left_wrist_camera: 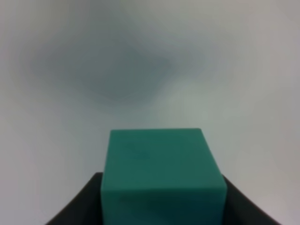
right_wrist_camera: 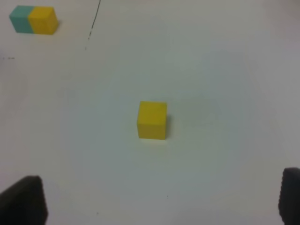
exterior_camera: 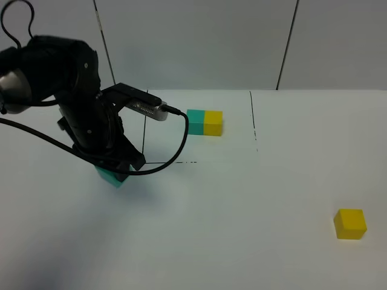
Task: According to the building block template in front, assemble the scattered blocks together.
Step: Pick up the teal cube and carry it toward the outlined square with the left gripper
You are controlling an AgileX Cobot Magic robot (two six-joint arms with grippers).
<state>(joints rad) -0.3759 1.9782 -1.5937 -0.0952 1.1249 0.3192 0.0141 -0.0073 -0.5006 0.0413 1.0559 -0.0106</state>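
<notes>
Between left fingers (left_wrist_camera: pixel 82 212), teal block (left_wrist_camera: pixel 161 173); open table (left_wrist_camera: pixel 215 70).

There are two teal blocks (exterior_camera: pixel 195 121) (exterior_camera: pixel 111 177), two yellow blocks (exterior_camera: pixel 213 122) (exterior_camera: pixel 350 223) and two black arms (exterior_camera: pixel 84 115).

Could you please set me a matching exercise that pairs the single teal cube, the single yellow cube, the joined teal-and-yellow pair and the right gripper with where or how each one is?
Things:
1. single teal plastic cube
2. single yellow plastic cube
3. joined teal-and-yellow block pair
4. right gripper

Places or states:
A. open, holding nothing
B. at the far middle of the white table
C. held in the left gripper
D. alone at the near right of the table

Pairs: 1-C, 2-D, 3-B, 4-A
</notes>
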